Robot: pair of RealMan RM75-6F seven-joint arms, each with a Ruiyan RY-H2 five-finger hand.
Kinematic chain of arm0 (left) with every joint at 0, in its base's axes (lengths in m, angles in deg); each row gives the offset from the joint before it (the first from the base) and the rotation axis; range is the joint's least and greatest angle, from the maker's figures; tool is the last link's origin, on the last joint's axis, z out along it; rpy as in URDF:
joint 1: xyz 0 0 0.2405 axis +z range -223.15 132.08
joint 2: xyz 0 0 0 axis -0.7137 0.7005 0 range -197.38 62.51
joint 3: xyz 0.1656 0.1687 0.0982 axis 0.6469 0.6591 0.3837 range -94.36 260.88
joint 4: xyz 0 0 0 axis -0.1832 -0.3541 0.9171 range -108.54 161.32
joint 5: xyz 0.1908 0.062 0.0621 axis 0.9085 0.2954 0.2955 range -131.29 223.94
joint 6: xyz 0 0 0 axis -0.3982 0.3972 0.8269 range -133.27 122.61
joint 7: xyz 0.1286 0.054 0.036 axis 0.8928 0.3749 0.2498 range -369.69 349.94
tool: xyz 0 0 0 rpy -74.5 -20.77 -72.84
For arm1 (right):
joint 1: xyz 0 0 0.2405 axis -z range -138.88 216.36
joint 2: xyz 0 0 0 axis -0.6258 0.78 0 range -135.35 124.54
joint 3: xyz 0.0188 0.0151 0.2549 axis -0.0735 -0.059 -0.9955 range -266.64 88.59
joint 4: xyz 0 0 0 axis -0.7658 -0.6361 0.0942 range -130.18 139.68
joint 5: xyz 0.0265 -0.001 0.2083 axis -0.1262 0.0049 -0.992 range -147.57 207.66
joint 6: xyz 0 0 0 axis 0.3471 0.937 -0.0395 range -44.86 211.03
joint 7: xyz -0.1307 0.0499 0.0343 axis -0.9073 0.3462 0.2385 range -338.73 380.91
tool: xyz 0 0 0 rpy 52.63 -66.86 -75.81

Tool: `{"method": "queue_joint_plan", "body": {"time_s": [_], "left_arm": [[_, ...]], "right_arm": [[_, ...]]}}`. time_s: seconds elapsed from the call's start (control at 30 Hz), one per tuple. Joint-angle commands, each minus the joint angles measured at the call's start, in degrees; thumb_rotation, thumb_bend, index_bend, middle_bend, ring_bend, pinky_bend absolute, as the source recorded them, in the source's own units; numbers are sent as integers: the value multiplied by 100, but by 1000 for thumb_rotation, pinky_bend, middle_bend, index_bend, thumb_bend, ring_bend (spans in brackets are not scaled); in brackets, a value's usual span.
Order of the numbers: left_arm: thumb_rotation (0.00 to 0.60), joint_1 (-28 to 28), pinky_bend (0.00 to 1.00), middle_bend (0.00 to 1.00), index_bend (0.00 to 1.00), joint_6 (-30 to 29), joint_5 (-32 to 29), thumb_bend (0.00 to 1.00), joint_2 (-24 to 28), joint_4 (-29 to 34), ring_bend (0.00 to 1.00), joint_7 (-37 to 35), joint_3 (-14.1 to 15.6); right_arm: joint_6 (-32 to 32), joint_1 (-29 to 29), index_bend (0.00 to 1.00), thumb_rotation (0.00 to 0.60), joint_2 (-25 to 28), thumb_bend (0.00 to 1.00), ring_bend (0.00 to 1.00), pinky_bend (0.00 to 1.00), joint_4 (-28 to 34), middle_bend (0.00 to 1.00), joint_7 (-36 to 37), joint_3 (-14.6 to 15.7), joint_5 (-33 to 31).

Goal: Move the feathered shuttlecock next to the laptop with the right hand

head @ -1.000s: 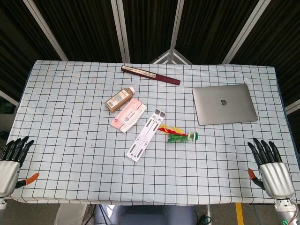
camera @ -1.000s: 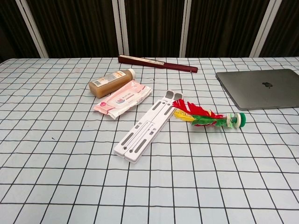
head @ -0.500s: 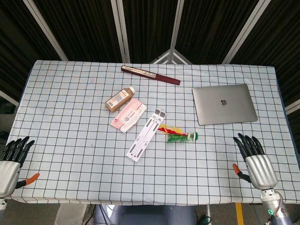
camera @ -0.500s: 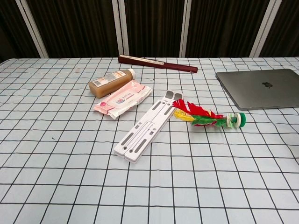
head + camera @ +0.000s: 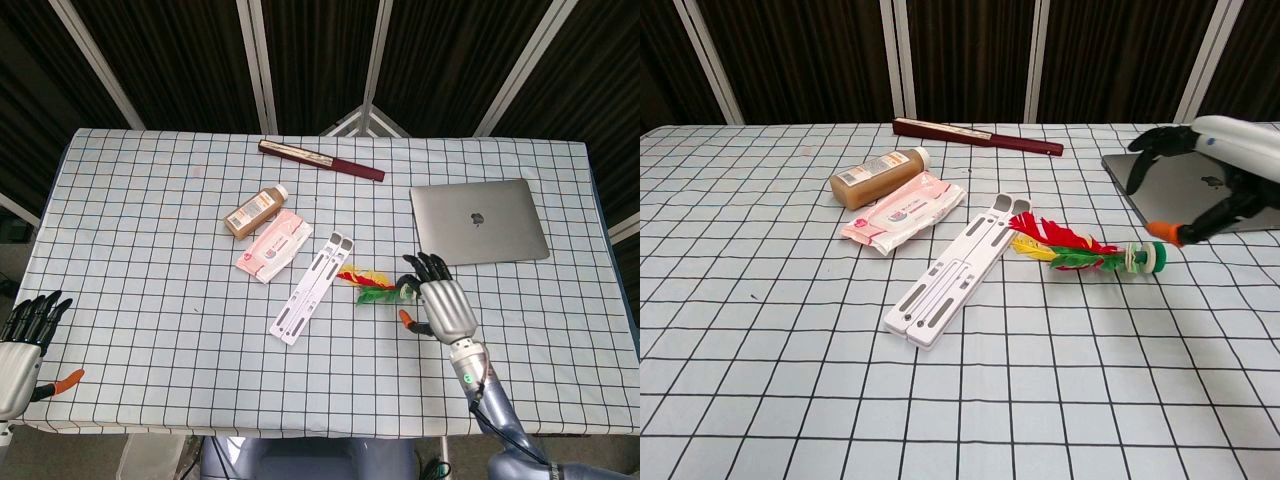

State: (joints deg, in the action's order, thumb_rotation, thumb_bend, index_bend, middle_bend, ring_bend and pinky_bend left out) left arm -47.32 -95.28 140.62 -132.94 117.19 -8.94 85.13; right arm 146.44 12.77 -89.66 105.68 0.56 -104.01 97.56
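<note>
The feathered shuttlecock (image 5: 375,285) (image 5: 1080,253) lies on the checked cloth, red, yellow and green feathers pointing left, its green and white base toward the right. My right hand (image 5: 438,304) (image 5: 1213,172) hovers open just right of and above that base, fingers spread and holding nothing. The grey laptop (image 5: 477,221) (image 5: 1195,190) lies shut behind and to the right of the shuttlecock. My left hand (image 5: 22,346) hovers open at the table's near left corner, seen only in the head view.
A white folding stand (image 5: 312,286) (image 5: 962,268) lies just left of the feathers. Behind it are a pink wipes pack (image 5: 273,245), a brown bottle (image 5: 256,211) on its side and a dark red folded fan (image 5: 321,160) near the far edge.
My right hand has swept from the table's near right corner leftward and forward to the shuttlecock's base, and now shows in the chest view. Nothing else moved.
</note>
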Motion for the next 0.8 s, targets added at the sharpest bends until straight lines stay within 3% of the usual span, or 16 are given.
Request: {"method": "queue_joint_plan", "body": {"time_s": [0.03,0.17,0.4,0.8], "left_arm": [[600,-16,0,0,0,53,-41,0,28,26,0,-21,-1],[600,-34,0,0,0,104,-85,0,55,70,0,-75,-8],[600,-62,0,0,0,190,-152,0,89,116,0,-154,-14],[600,-121,0,0,0,287,-146,0,130,186,0,-298,-2]], "right_arm": [[-229,-515,430,600,-666,391,0,0,-445,147,-513,-354,-673],[-307,-973,432,600,-1194,392,0,0,-961,150,-817,-571,-1163],[-413,-1333,443,600,-1591,411,0,0,-1479,157,-847,-758,-1581],[-559,-1679,483,600,-2078,463,0,0,-2323,170,-642,-684,-1894]]}}
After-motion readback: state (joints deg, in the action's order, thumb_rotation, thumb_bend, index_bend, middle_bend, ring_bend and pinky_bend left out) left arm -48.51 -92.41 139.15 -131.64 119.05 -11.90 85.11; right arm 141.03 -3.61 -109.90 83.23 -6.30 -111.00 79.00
